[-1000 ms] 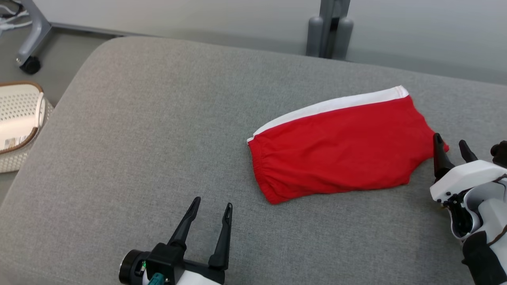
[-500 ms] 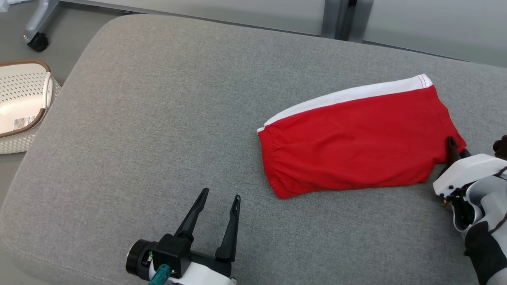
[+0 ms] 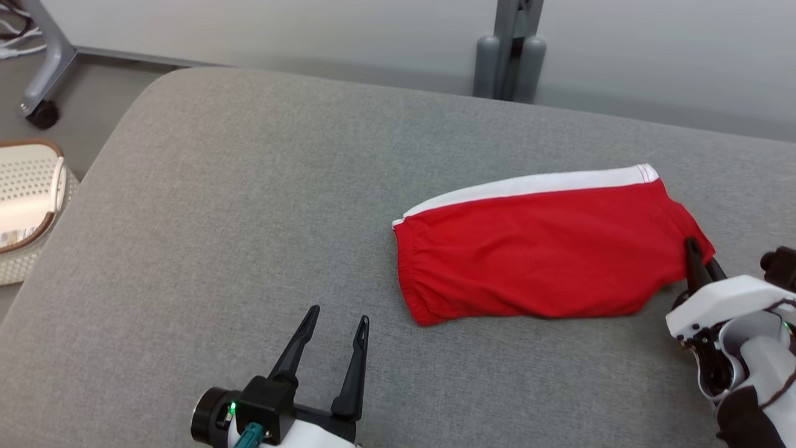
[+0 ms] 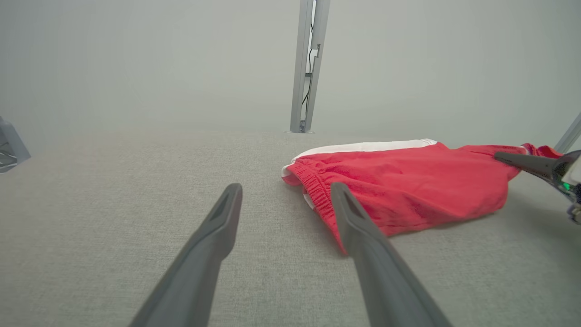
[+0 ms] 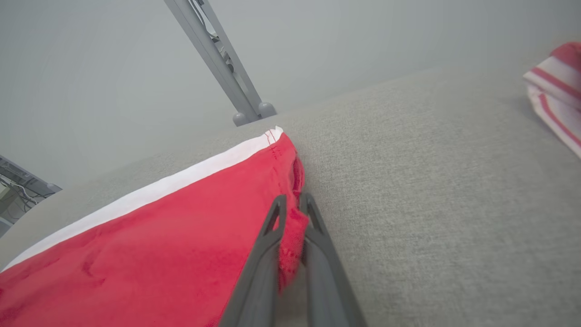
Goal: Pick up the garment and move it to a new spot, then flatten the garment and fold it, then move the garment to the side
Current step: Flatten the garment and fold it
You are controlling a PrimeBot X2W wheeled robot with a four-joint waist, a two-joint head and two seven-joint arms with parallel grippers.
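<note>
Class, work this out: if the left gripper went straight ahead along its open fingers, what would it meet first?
Probably the waistband end of the red shorts, lying ahead of the left gripper and slightly right. Depth is unclear, so it might graze the grey cushion first.

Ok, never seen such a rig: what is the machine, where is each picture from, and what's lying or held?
A wheeled robot with two arms. One picture looks down from its head; the other two look along each wrist's jaws. Red shorts with a white stripe lie on a grey cushion. The right jaws are shut on the shorts' right edge, cloth pinched between them. The left jaws stand open and empty, short of the waistband. A white basket sits off to the left; a striped cloth shows at the right wrist view's edge.
</note>
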